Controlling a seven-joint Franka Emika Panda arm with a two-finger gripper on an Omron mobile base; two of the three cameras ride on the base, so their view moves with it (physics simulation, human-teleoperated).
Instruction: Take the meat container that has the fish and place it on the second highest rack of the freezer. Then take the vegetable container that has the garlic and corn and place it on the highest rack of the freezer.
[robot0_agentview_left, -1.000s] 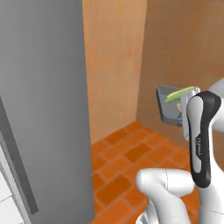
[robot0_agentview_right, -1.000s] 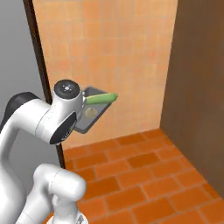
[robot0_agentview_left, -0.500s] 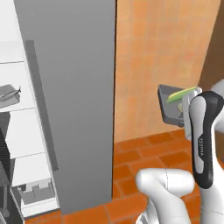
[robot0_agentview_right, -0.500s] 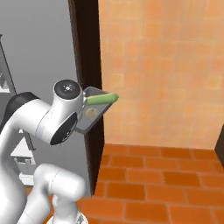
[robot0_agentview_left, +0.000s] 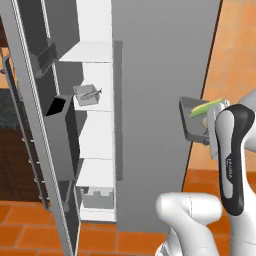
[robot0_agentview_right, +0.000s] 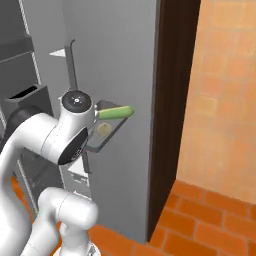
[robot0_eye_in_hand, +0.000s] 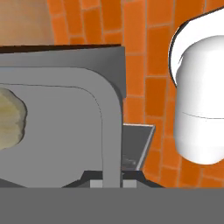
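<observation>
Looking over the arm from the left base view, we see the freezer (robot0_agentview_left: 150, 100) standing open, its grey door swung out at the left with dark door bins (robot0_agentview_left: 57, 107) on its inner face and a stack of flat white shelves inside. The highest rack (robot0_agentview_left: 90, 51) is bare where we can see it. On the second highest rack (robot0_agentview_left: 97, 102) sits a shallow grey tray (robot0_agentview_left: 86, 95) with the slender fish (robot0_agentview_left: 91, 93) in it. A small grey box (robot0_agentview_left: 97, 197) rests on a lower shelf.

To the right of the freezer's grey side panel, the vegetable container (robot0_agentview_left: 192, 122) hangs in the air, held roughly level, with the yellow-green corn (robot0_agentview_left: 207, 107) along one side and the pale garlic (robot0_agentview_left: 205, 122) next to it. From the right base view the same tray (robot0_agentview_right: 107, 132) juts out beside the arm's white wrist, corn (robot0_agentview_right: 116, 113) and garlic (robot0_agentview_right: 103, 129) inside.

In the hand view the gripper (robot0_eye_in_hand: 111, 181) is clamped on the tray's grey rim (robot0_eye_in_hand: 109, 131) (the garlic (robot0_eye_in_hand: 11, 118) looms at the left edge).

The floor (robot0_agentview_right: 210, 230) is orange-red brick tile, and the wall (robot0_agentview_right: 225, 90) beyond the freezer is pale orange tile.
</observation>
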